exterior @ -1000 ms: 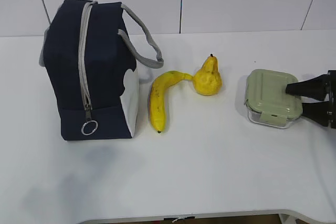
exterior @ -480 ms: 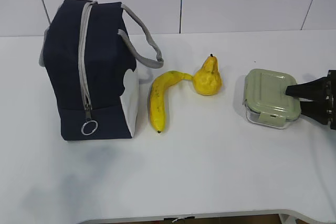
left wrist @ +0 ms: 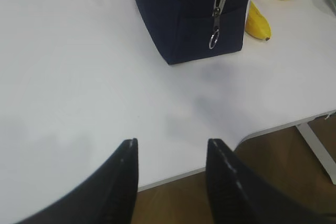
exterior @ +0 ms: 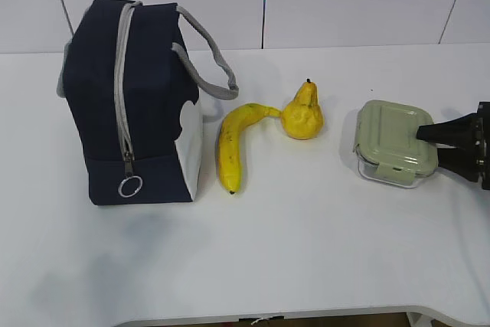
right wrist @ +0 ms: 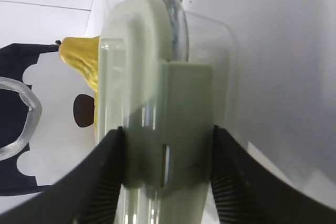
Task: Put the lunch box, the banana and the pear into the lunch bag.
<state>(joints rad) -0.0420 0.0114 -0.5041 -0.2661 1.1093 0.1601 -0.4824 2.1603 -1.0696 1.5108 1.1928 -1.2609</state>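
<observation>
The right gripper is closed on the lunch box, one finger pressed against the green lid and the other under the glass base, at the right end of the table. The box's right side appears slightly raised. The left gripper is held spread and empty above the table's near edge, well apart from everything. The pear stands left of the box, touched by the banana. Further left the lunch bag stands upright, zipper closed.
</observation>
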